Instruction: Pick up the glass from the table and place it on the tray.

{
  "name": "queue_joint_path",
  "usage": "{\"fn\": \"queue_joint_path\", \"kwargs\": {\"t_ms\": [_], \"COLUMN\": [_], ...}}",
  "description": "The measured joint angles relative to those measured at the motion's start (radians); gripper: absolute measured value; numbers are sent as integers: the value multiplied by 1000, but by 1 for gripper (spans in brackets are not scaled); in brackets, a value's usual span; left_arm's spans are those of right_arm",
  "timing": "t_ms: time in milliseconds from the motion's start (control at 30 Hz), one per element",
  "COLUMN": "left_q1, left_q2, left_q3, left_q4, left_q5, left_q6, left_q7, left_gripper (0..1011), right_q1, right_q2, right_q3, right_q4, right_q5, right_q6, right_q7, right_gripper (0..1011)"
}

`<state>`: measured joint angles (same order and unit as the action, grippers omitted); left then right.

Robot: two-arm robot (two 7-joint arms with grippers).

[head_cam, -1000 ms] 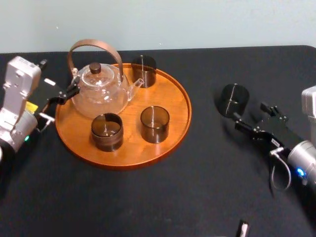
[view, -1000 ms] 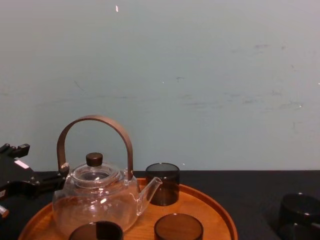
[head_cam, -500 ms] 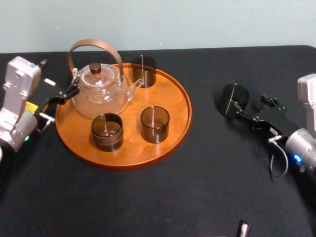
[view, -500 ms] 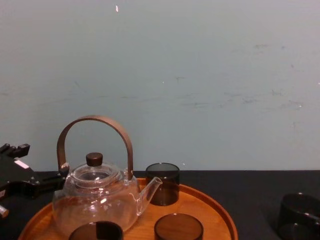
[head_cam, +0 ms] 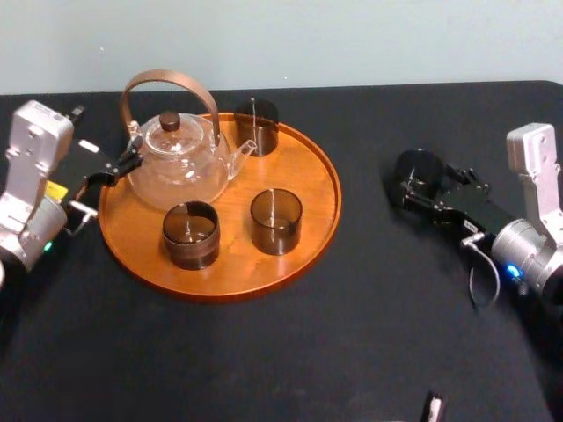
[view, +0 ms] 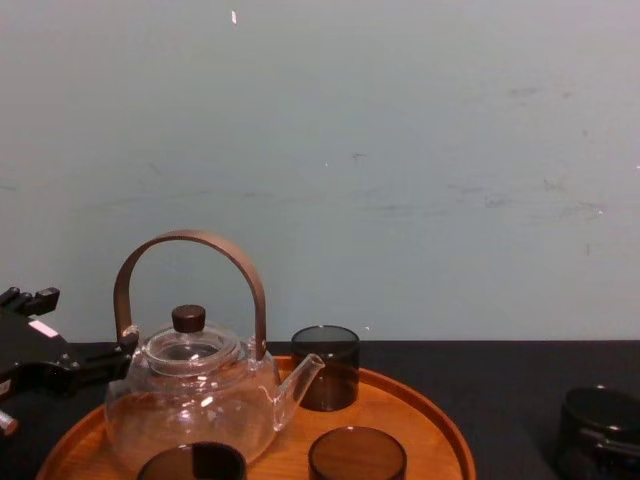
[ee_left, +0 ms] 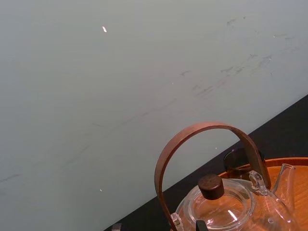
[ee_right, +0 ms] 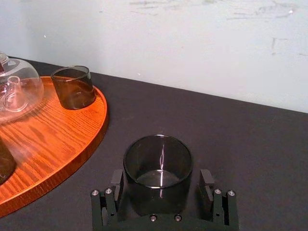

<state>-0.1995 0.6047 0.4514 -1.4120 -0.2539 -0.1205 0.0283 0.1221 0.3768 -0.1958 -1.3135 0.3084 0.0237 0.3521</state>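
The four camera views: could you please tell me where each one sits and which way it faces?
Head view: high up, looking down on the table; left gripper beside the teapot on the tray, right gripper open around the glass.
Chest view: low, looking across the tray at the wall; left gripper at lower left.
Left wrist view: looks past the teapot to the wall.
Right wrist view: looks along its own fingers at the glass between them.
Shared: head and right wrist views both show that glass straddled.

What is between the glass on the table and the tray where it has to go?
Nothing visible. Only bare table lies between the glass, inside the open right gripper, and the tray. The left gripper sits at the tray's other side.
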Motion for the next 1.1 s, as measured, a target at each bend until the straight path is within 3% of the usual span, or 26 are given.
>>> {"fn": "queue_joint_path", "kwargs": {"t_ms": [767,1100], "left_q1": [0,0], "left_q2": [0,0], "left_q3": [0,0], "left_q4": [0,0], "left_q5": [0,0], "left_q6": [0,0], "left_q7": [0,0], "left_gripper": [1001,1001], "right_q1": [104,104], "right_q2": [-25,-25], "right_q3": [-44,-45], "right_q4": [123,123], "right_q5": [-23,-24], "right_q6": [-34,-34], "right_q7": [37,37], "right_gripper": [1002,1002]}}
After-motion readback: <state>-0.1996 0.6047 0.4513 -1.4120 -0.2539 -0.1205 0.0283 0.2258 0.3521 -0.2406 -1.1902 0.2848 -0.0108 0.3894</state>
